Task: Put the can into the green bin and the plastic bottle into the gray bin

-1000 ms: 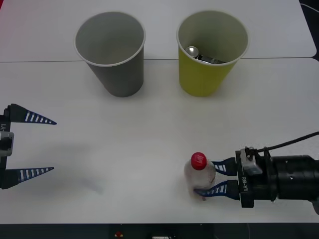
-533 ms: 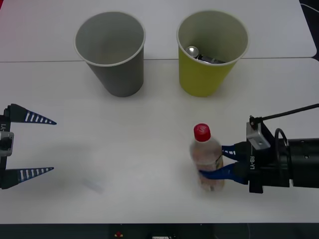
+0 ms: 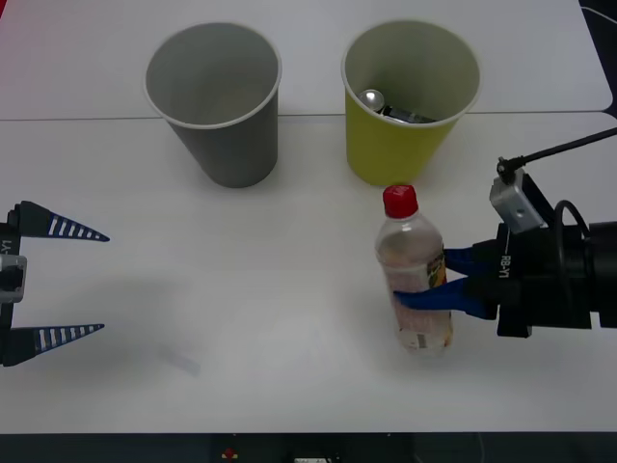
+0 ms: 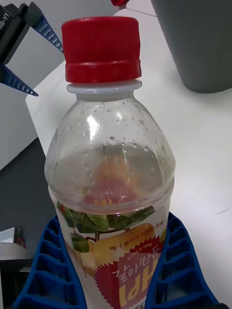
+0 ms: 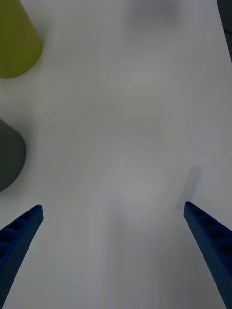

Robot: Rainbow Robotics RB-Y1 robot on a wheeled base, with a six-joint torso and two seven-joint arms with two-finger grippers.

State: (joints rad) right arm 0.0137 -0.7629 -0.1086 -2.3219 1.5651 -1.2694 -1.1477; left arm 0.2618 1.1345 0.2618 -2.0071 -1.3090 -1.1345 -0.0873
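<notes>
I see the white table (image 3: 289, 318) with the gray bin (image 3: 214, 101) and the green bin (image 3: 410, 101) standing side by side at its far edge, gray on the left. My right gripper (image 3: 439, 280) comes in from the right, its blue fingers (image 4: 48, 270) clamped around the label of the plastic bottle (image 3: 413, 275), which is held up in the air just in front of the green bin. My left gripper (image 3: 72, 283) sits at the left edge, fingers spread wide apart. The can (image 3: 384, 104) lies inside the green bin.
</notes>
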